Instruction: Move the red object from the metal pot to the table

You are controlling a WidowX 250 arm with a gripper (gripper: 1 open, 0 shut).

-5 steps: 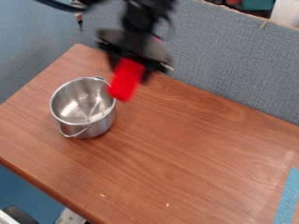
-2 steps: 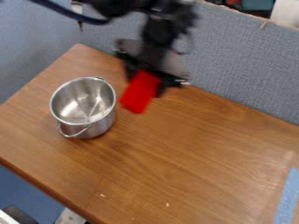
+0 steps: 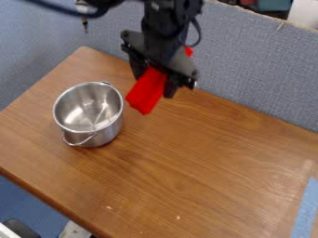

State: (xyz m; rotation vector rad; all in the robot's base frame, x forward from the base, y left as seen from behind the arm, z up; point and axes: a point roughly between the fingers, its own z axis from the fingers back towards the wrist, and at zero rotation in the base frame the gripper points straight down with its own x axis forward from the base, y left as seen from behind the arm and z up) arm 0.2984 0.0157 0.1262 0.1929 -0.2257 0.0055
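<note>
Red block [image 3: 147, 90]: pinched in my pincer [image 3: 158, 73], slanting down
Metal pot [image 3: 88, 114]: beside it, camera-left
Bare table [image 3: 205, 167]: camera-right; I should lower there

Bright red block [image 3: 147, 91], silvery pot [image 3: 88, 113], brown wood-grained table [image 3: 205, 172], blue-grey speckled partition [image 3: 255, 65].

Below and beside my hand, the pot [image 3: 88, 113] is shiny silver metal, its curved wall smooth and reflective, its handle thin metal wire. The block [image 3: 147, 91] at my fingertips looks smooth. Beneath me, the table [image 3: 199, 172] is brown wood with fine grain. Behind me, the grey panel [image 3: 255, 60] looks matt and rough, like cloth.
</note>
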